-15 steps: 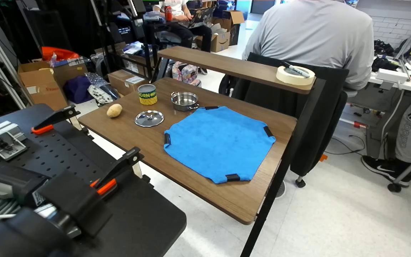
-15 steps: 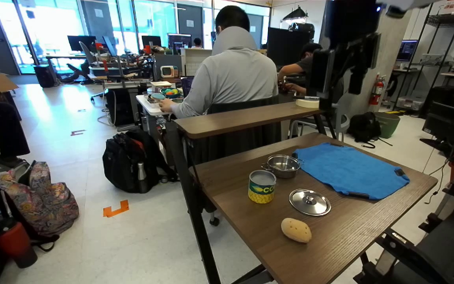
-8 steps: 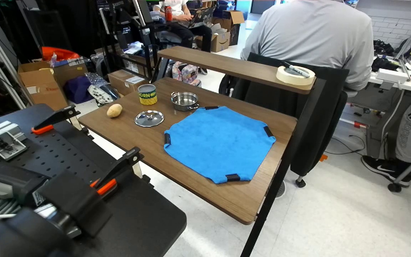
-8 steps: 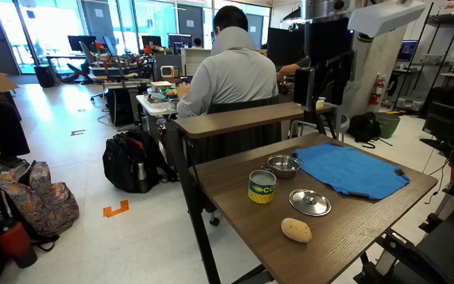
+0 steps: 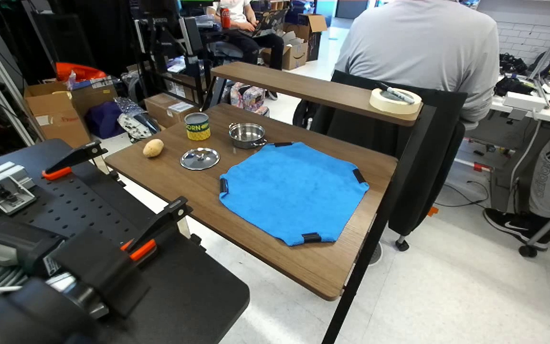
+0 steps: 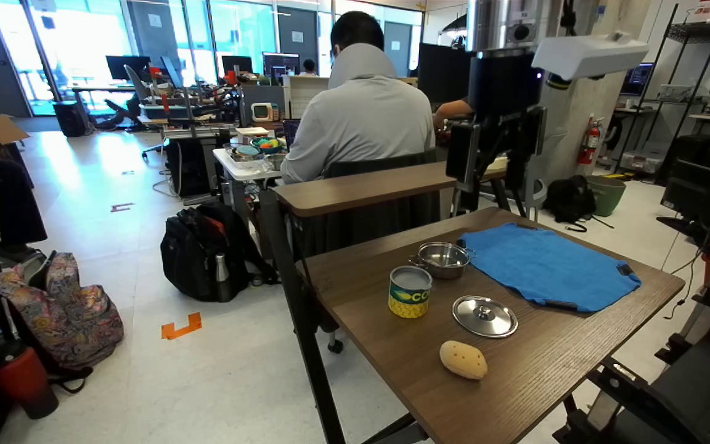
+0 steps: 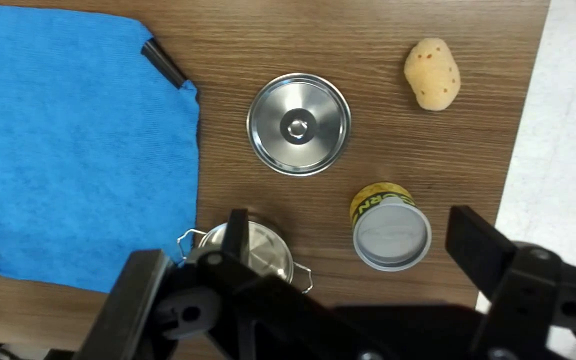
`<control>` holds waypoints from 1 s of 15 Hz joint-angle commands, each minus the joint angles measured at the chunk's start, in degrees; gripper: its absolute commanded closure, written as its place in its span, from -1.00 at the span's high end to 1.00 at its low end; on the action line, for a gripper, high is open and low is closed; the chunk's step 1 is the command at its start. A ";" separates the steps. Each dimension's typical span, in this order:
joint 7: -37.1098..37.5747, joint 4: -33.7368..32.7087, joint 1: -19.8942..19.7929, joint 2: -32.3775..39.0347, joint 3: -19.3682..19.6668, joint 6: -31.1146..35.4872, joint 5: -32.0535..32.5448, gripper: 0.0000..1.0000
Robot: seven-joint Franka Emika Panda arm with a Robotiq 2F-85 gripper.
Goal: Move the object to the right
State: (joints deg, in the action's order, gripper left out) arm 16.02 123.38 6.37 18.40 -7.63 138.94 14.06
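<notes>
Corn can (image 6: pixel 409 295) unmoved, the claw (image 7: pixel 350 232) lower than before and spread wide.

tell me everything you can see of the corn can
The corn can is short and cylindrical, its grey top, seemingly closed, recessed within a raised rim. The label shows yellow lettering on dark green above a yellow kernel pattern; whether it is metal or plastic I can't tell. It stands upright on the brown table, apart from the nearby metal pot; nothing else touches it.
</notes>
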 commanded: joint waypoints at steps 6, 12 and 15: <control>-4.58 -8.33 1.84 11.65 2.04 2.68 -8.01 1.00; -1.74 -13.53 5.38 18.39 3.42 6.83 -7.69 1.00; 0.02 -16.50 6.53 21.83 3.77 7.93 -8.61 1.00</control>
State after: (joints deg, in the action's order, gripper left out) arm 14.80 110.81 10.94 36.46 -5.28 145.46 7.21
